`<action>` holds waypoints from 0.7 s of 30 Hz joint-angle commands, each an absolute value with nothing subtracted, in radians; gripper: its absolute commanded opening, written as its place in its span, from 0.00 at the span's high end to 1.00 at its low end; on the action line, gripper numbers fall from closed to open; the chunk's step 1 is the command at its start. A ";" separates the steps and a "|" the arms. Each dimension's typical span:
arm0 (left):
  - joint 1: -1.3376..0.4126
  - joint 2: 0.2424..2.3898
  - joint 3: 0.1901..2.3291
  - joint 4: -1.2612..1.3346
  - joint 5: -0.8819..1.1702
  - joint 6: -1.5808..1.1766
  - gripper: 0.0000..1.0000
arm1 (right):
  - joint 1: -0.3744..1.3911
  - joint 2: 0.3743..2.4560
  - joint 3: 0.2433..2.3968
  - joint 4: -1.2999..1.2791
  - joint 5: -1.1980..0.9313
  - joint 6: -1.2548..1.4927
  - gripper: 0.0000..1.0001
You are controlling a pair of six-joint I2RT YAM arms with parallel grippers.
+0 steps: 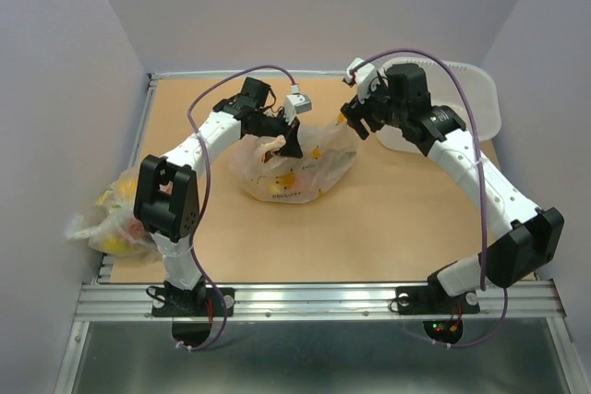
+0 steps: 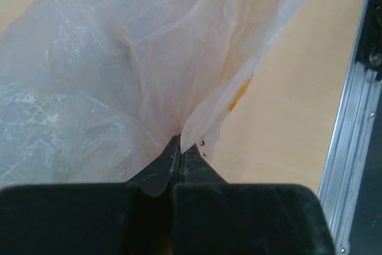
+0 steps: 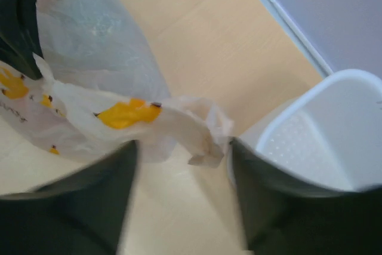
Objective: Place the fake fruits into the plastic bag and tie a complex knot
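Plastic bag (image 1: 294, 171), frame centre: looks filled, tying looks unfinished. My left gripper (image 2: 179, 147) pinches its film; my right gripper (image 3: 183, 147) stands open.

Bare table (image 1: 388, 219) lies open from the plastic bag (image 1: 295, 173) down to the near rail (image 1: 314, 300); the bag itself fills the middle; a white tub (image 1: 471, 89) crowds the far right corner just behind the right arm (image 1: 476, 168); a second bag (image 1: 111, 219) sits at the left edge beside the left arm (image 1: 194, 149); walls (image 1: 323, 6) close three sides.
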State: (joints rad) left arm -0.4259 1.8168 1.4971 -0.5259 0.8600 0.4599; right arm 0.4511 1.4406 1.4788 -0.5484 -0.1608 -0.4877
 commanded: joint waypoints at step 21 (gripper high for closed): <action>-0.359 1.934 1.631 -0.719 1.134 0.543 1.00 | 0.291 1.190 0.979 -0.076 -0.652 -0.078 0.00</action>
